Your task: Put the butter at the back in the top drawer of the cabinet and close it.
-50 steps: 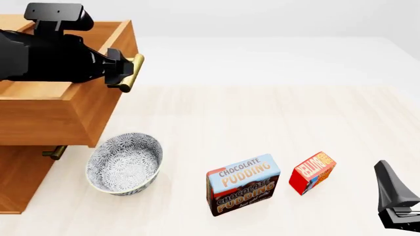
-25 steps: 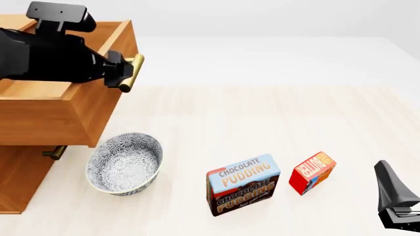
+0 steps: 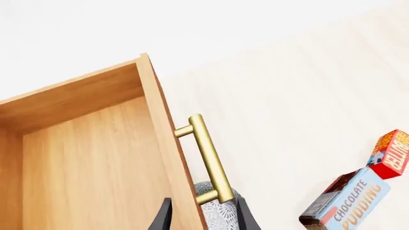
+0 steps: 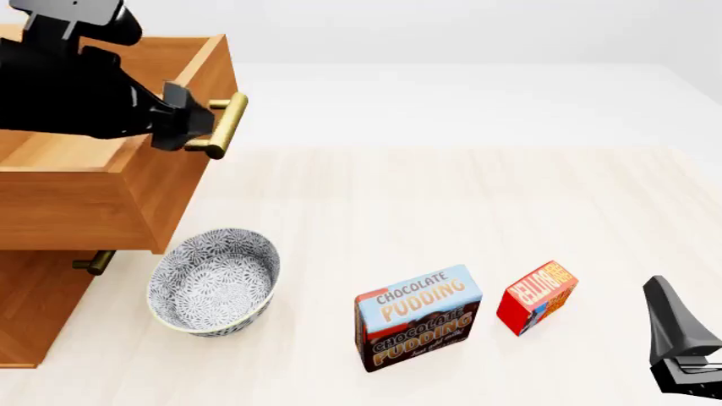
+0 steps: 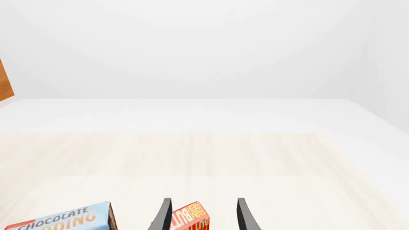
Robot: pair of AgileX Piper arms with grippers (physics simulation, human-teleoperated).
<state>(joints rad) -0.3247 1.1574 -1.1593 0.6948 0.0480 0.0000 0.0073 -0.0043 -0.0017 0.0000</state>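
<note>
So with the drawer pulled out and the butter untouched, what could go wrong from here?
1. The left pincer sits right by the top drawer's handle; lifting away carelessly could snag the handle and shift the drawer.
2. The butter stands close beside the pudding box, so the right pincer, open to the right of the butter, might knock or grab the wrong box.
3. The bowl sits below the drawer's front, in the carry path.
</note>
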